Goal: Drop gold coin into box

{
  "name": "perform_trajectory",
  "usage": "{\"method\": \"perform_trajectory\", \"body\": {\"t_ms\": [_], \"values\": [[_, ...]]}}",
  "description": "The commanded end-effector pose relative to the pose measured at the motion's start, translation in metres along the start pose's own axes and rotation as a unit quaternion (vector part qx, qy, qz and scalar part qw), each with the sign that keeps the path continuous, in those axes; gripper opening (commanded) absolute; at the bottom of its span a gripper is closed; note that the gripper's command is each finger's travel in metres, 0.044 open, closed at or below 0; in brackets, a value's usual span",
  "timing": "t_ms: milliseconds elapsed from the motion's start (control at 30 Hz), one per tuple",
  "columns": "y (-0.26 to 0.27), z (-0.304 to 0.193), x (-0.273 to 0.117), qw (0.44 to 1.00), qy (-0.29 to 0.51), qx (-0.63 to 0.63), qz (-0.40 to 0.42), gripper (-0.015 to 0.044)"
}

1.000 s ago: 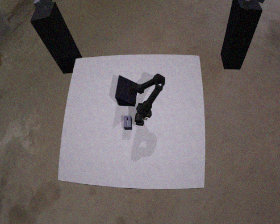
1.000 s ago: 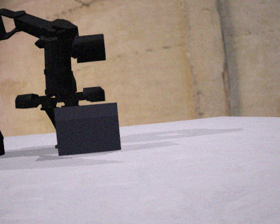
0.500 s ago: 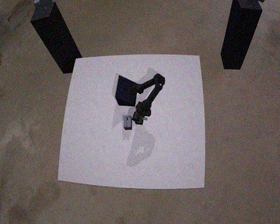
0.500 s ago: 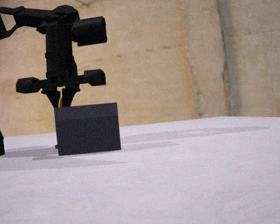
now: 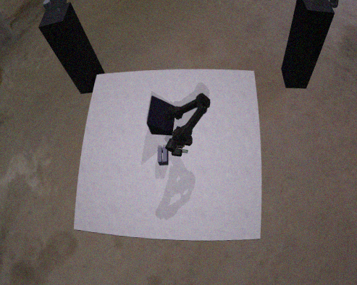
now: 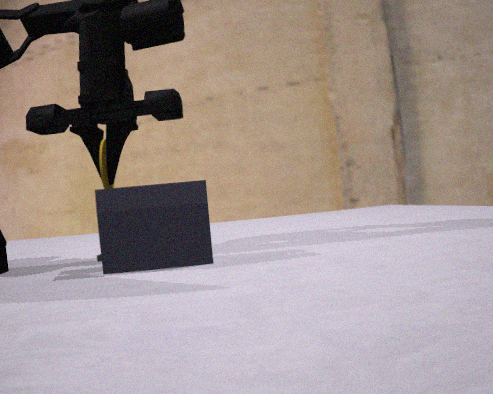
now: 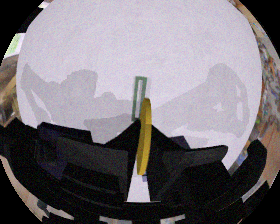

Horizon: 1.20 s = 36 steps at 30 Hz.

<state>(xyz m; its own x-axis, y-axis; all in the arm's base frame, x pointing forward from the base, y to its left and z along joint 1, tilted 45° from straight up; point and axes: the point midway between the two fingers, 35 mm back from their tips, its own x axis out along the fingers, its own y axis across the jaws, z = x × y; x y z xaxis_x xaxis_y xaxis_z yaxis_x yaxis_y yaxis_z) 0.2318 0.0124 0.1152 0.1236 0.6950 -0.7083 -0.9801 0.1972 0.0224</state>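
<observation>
The fingers (image 6: pixel 107 167) pinch the coin (image 6: pixel 102 159) on edge, lifted above its holder (image 7: pixel 140 94); next, carry it over the box (image 6: pixel 154 226) and align it with the slot.

Top view: high overhead, far, looking straight down on the whole mat (image 5: pixel 206 202). Exterior view: low, close, level across the mat (box (image 6: pixel 154 226) nearest). Wrist view: fisheye, looking down past the gripper (image 7: pixel 143 163); all share the box area.
</observation>
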Motion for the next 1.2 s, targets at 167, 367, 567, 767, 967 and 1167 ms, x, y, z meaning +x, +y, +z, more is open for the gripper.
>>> {"method": "perform_trajectory", "body": {"t_ms": [167,367,567,767,967,1167], "values": [[0.0028,0.0009,-0.02,1.0,-0.001,-0.003,0.001,0.0],[0.0026,0.0013,-0.02,0.997,-0.001,0.074,0.001,0.0],[0.0024,0.0018,-0.0201,0.985,-0.001,0.175,0.001,0.0],[0.0022,0.0023,-0.0202,0.962,-0.001,0.275,0.001,0.0],[0.002,0.0028,-0.0203,0.929,-0.001,0.371,0.002,0.0],[0.0017,0.0033,-0.0204,0.886,-0.001,0.464,0.002,0.0]]}}
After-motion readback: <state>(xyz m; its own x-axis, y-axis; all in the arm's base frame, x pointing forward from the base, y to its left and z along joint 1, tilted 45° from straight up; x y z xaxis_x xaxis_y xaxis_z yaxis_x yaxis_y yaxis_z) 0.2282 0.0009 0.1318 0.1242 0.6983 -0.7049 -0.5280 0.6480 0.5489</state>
